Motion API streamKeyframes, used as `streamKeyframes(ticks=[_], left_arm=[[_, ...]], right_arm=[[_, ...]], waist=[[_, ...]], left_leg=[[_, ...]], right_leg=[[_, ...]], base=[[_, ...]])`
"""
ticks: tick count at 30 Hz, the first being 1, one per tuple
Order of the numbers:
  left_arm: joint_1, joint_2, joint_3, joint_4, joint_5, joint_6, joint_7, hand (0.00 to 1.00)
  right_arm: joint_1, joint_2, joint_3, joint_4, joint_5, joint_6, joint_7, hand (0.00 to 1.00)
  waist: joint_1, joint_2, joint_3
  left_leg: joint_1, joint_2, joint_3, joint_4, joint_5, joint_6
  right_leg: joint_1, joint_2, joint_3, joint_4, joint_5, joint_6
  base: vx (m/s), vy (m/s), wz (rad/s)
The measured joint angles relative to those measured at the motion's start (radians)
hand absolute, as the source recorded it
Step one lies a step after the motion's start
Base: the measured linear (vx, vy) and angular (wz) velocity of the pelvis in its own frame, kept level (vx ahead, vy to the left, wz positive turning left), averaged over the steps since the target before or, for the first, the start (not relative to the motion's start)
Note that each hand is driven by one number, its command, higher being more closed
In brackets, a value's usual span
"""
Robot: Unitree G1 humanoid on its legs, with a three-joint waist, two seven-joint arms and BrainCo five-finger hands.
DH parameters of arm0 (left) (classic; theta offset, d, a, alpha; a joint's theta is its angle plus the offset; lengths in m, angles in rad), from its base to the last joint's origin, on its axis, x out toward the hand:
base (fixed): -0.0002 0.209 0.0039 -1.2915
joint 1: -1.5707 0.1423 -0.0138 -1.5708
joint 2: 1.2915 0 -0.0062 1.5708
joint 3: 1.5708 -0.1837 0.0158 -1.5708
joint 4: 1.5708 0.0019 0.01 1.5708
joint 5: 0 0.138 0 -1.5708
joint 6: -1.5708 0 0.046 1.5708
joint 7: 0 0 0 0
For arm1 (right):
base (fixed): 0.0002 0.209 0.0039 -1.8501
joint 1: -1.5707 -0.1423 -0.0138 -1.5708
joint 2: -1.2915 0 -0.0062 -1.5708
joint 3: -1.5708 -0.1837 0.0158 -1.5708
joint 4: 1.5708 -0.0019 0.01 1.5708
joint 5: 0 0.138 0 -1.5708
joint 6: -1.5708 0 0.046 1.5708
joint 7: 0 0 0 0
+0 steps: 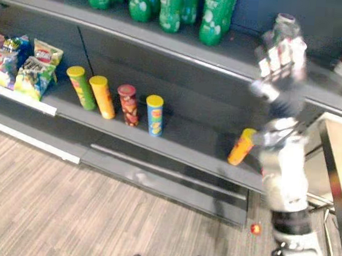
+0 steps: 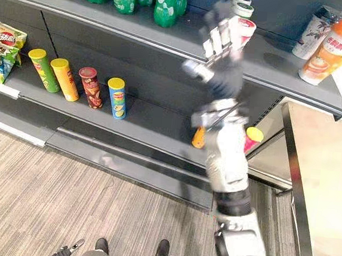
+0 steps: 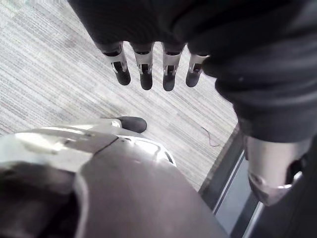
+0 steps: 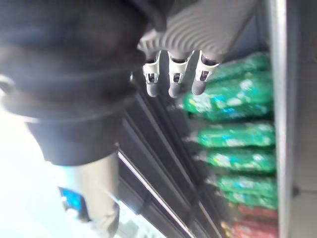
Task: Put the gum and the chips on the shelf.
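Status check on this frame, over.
Left robot hand open, idle. Right robot hand open at upper shelf, beside gum canister. Chip cans shelved. Nothing blocking.

Your right arm (image 1: 284,168) reaches up and forward, nearly straight, with the right hand (image 1: 281,58) raised high, fingers extended, its back toward the head camera. Your left hand (image 3: 145,74) hangs low, fingers straight and loose.
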Motion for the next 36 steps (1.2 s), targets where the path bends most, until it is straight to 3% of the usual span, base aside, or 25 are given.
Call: streamKeyframes(ticks=[7,12,16,21,24,36], left_arm=[[0.001,0.001,0.015,0.002,0.009,-0.002,0.010,0.00],[-0.001,0.001,0.015,0.005,0.022,-0.002,0.014,0.00],[-0.001,0.000,0.015,0.008,0.050,-0.003,0.014,0.00],[-0.003,-0.016,0.036,0.015,0.079,-0.004,0.011,0.00],[-0.002,-0.029,0.045,0.014,0.079,-0.004,0.008,0.00],[-0.003,-0.041,0.035,0.013,0.072,-0.024,0.009,0.00]], right_arm=[[0.176,0.002,0.231,0.026,0.011,0.028,0.122,0.00],[0.293,0.001,0.288,0.148,0.022,0.044,0.168,0.00],[0.437,0.000,0.298,0.277,0.010,0.095,0.204,0.00],[0.547,0.003,0.216,0.448,-0.113,0.116,0.213,0.00],[0.567,0.005,0.086,0.608,-0.198,0.120,0.189,0.00],[0.550,0.042,-0.219,1.062,-0.267,0.119,0.085,0.00]], waist=[[0.000,-0.011,-0.008],[-0.001,-0.008,-0.009],[-0.001,0.005,-0.014],[-0.002,0.030,-0.020],[-0.002,0.045,-0.028],[-0.003,0.065,-0.020]], left_leg=[[-0.004,-0.003,-0.003,0.000,0.000,-0.001],[-0.003,-0.006,0.000,0.000,-0.001,0.000],[-0.005,-0.008,-0.001,0.000,-0.004,0.002],[-0.007,-0.015,-0.003,0.000,-0.011,0.007],[-0.007,-0.022,-0.003,0.000,-0.013,0.008],[-0.006,-0.036,-0.025,0.000,-0.022,0.010]], right_leg=[[-0.010,-0.005,0.000,0.015,-0.003,-0.003],[-0.011,-0.007,0.001,0.022,-0.005,-0.005],[-0.009,-0.008,0.000,0.016,-0.009,-0.012],[-0.008,-0.015,-0.001,0.012,-0.012,-0.009],[-0.007,-0.022,-0.002,0.012,-0.013,-0.007],[-0.001,-0.038,-0.026,0.024,-0.025,0.013]], base=[[0.00,0.000,0.00],[0.00,0.000,0.01],[0.01,0.000,0.01],[0.01,0.001,0.00],[0.03,0.010,0.01],[0.03,0.003,0.05]])
